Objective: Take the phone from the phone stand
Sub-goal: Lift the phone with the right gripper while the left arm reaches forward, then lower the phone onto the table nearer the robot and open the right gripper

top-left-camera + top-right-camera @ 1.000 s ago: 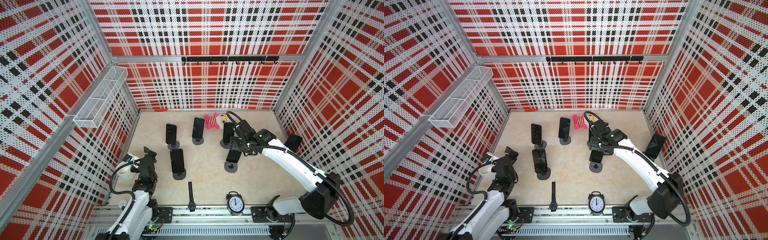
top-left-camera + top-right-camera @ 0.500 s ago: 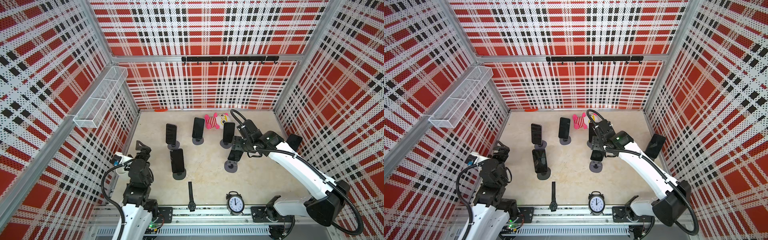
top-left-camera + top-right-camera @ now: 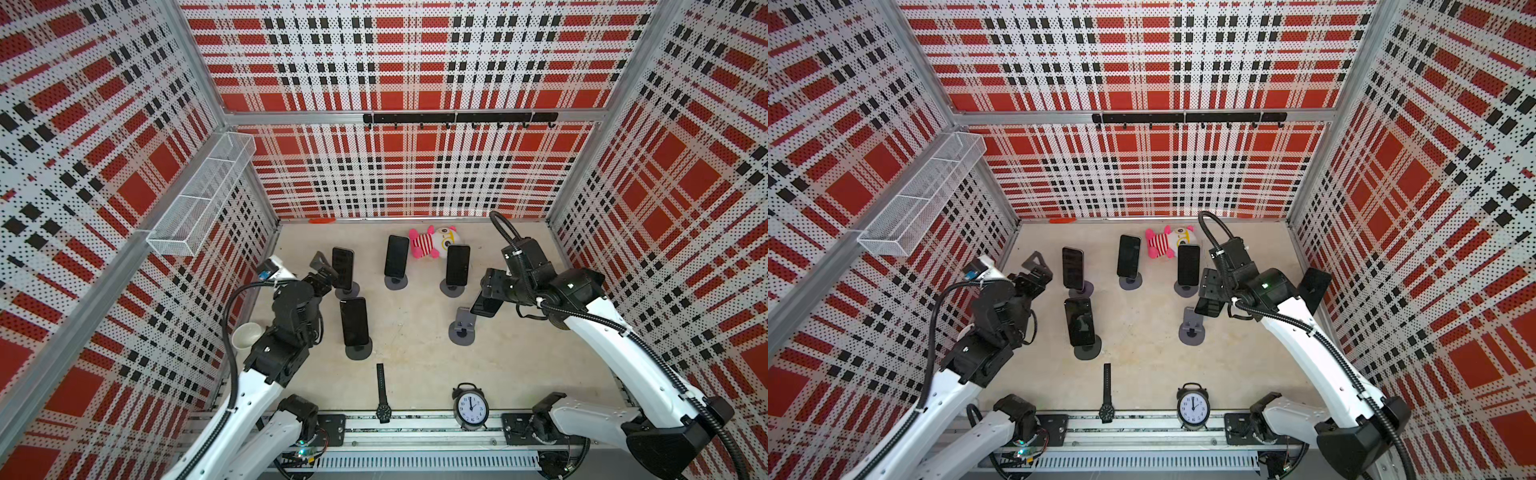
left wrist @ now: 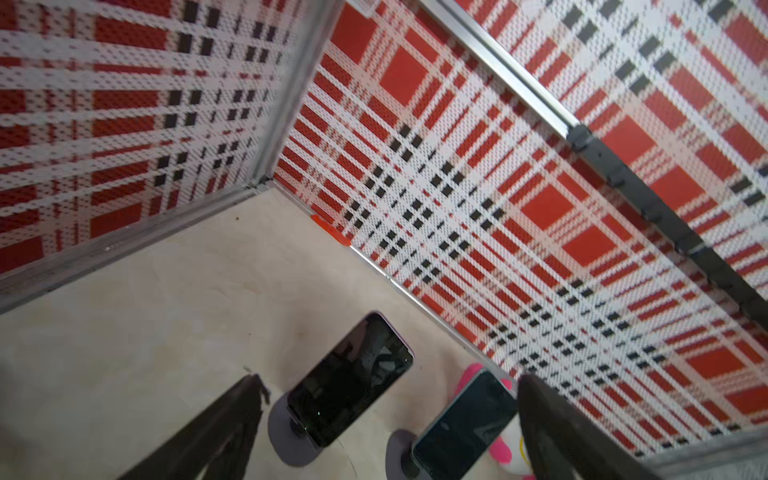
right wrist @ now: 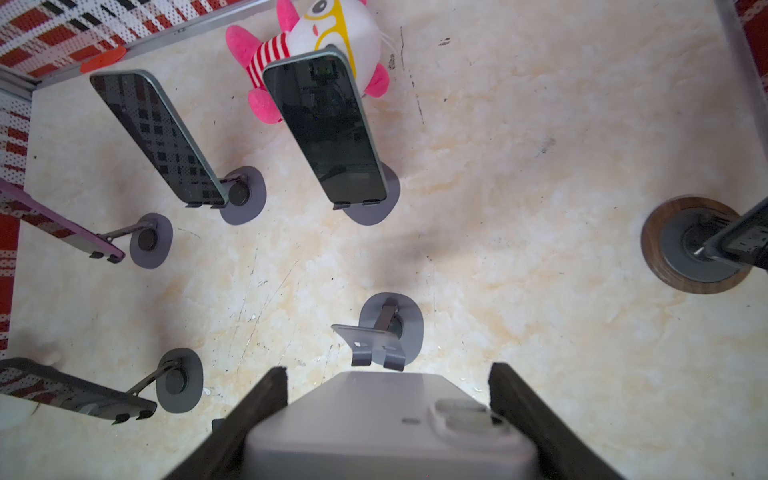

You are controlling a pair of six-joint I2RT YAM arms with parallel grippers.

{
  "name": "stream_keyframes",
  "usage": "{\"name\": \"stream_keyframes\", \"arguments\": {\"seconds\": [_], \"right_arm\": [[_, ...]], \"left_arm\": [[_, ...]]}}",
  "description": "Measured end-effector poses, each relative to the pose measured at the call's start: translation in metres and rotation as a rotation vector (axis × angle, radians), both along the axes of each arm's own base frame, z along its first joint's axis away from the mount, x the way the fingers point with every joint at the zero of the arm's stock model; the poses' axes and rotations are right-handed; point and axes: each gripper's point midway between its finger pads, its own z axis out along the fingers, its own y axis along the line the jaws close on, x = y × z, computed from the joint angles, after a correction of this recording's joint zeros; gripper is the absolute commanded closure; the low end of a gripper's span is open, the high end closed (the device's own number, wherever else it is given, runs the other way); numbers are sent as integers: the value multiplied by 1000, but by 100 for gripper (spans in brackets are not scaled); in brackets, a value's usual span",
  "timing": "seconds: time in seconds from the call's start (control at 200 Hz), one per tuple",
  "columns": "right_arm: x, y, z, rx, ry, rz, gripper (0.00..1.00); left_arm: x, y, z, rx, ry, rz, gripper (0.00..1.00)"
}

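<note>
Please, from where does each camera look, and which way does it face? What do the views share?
Top views: high above the front rail, looking down toward the back wall; both arms show, left tool open, right tool holding a phone.
Left wrist: on the left arm, facing the back left corner; its two fingers frame two phones on stands.
Right wrist: on the right arm, looking down at the empty stand; its fingers grip the phone.
Shared: the plush toy shows in every view.

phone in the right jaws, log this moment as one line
right jaws: shut on phone | stand: empty, phone off it | left jaws: open, holding nothing | task: phone removed, not yet set down
</note>
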Motion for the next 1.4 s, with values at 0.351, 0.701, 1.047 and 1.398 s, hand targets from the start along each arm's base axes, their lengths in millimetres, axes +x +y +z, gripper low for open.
{"name": "stream_keyframes", "arguments": {"seconds": [0.351, 0.701, 1.047, 1.398], "right_arm": [[-9, -51, 14, -37, -38, -88, 47], [-20, -64, -46, -127, 111, -99, 48], [-31, -54, -98, -127, 278, -52, 47], [-56, -31, -143, -132, 522, 19, 48]], "left_arm": [[11, -110, 44, 184, -31, -168, 2], [34, -151, 33, 325, -78, -258, 2], [51, -186, -16, 427, -33, -386, 2], [34, -211, -74, 378, 31, -547, 2]]}}
